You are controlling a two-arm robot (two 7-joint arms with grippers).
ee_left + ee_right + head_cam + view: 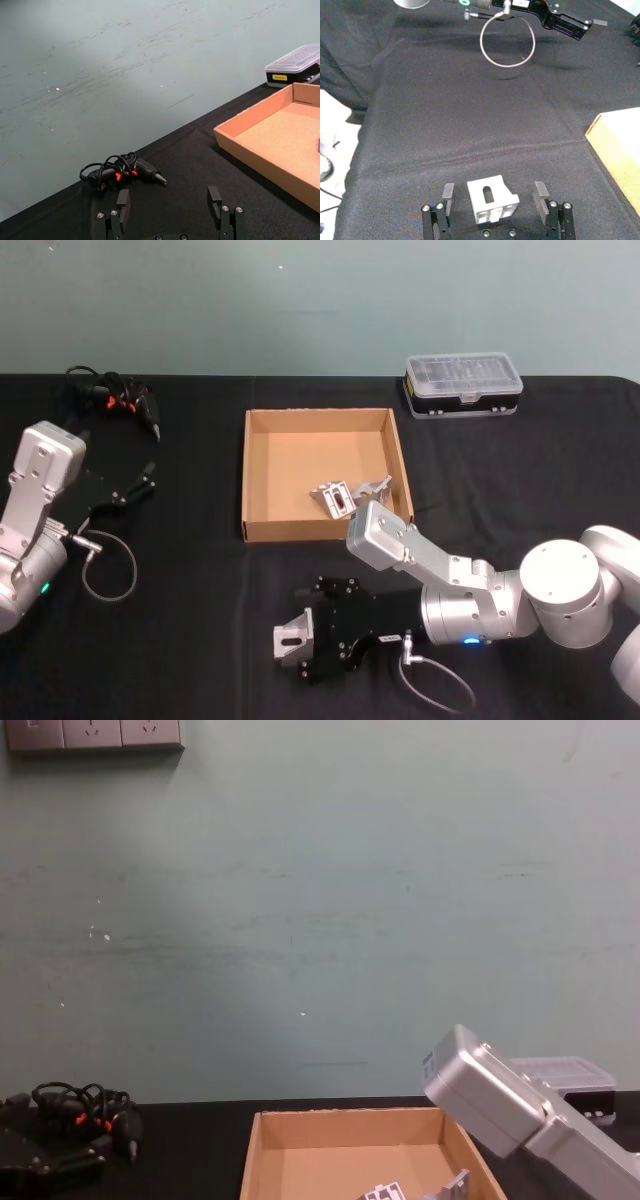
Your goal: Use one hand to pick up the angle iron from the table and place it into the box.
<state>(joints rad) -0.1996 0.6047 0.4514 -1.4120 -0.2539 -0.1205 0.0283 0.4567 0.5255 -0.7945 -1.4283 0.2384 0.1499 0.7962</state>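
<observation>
Right gripper (pixel 300 640) low over the black table (pixel 190 640), near the front edge, just in front of the cardboard box (pixel 262 530). Fingers spread, an angle iron (pixel 290 637) sitting between them; the right wrist view shows the slotted bracket (pixel 492 199) with a gap to each fingertip (pixel 448 191), so nothing clamped. Whether the bracket rests flat on the cloth is hard to judge from above, since the gripper body covers its rear edge. Two more angle irons (pixel 345 495) lie inside the box toward its right wall, partly overlapped by the right arm's silver link in the head view; in the chest view only their tops (pixel 415 1190) peek over the bottom edge, the box (pixel 300 1160) itself cut off below. Left gripper (pixel 135 485) parked at the table's left, well apart from the box, fingers apart with nothing between; its own wrist camera shows the fingertips (pixel 216 200) above bare cloth. Black corded tool with orange marks (pixel 115 398) at far left rear. Clear-lidded plastic case (pixel 463 383) behind the box to the right, cropped at the edge in the left wrist view (pixel 295 65).
</observation>
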